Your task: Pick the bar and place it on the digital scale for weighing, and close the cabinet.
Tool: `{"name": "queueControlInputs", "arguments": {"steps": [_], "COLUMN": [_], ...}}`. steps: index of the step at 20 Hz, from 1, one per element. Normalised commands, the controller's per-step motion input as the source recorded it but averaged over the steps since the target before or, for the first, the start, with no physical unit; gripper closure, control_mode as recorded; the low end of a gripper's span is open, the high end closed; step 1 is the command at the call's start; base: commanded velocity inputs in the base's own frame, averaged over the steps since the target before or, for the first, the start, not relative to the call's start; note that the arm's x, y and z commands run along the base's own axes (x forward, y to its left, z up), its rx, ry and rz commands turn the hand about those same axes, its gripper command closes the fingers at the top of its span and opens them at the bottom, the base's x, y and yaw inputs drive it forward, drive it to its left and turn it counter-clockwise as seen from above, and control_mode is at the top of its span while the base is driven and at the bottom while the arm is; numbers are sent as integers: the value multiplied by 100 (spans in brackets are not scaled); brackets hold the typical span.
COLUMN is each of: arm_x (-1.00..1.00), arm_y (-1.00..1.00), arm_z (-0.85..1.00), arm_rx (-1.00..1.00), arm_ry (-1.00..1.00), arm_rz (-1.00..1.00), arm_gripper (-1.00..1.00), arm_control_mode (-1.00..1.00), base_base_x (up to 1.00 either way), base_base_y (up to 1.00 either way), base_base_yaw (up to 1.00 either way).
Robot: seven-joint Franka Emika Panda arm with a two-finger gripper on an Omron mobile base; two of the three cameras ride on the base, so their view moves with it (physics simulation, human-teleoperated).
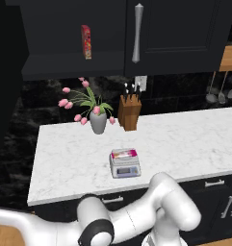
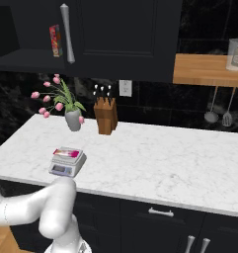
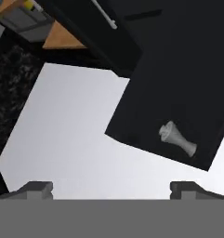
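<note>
The white arm (image 1: 151, 211) bends low in the foreground, below the counter's front edge, its gripper (image 3: 111, 188) raised toward an open black cabinet door (image 3: 178, 93). The two dark fingertips (image 3: 36, 188) stand wide apart at the bottom of the hand view, with nothing between them.

The bar (image 1: 124, 154) already lies flat on the platform of the digital scale (image 1: 124, 166), its pink-and-white wrapper spanning nearly the full width of the silver square. It looks a light, thin packet that would slide easily if nudged, so it is best left alone.

What remains, by the look of it, is the cabinet (image 1: 175, 33). Its right door sits shut with a long silver handle (image 1: 137, 32); the left side is open, showing a shelf with a tall red box (image 1: 86, 42). The door seen from the hand is a stiff, broad panel that should swing freely on its hinges. Its handle (image 3: 177, 138) shows end-on as a pale flared post, smooth and likely slippery. A push with the fingers against the flat panel near the free edge seems surer than a pinch on the handle.

Around the scale the marble counter (image 1: 185, 144) carries a vase of pink tulips (image 1: 91, 113) and a wooden knife block (image 1: 129, 111), both well behind it.
</note>
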Motion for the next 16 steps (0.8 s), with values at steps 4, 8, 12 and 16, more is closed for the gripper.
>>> {"name": "queueControlInputs", "arguments": {"steps": [4,8,12,16], "arm_x": [-100,-99,-46,4], "arm_y": [-100,-53,62,81], "arm_z": [33,-3,-38,-46], "arm_rx": [27,-11,-69,-64], "arm_ry": [39,84,87,62], "arm_rz": [0,10,32,38], "arm_gripper": [-100,-100,-100,-100], "arm_control_mode": [-100,-100,-100,-100], "base_base_x": [0,0,0,0], "base_base_y": [0,0,0,0], "base_base_yaw": [0,0,0,0]}}
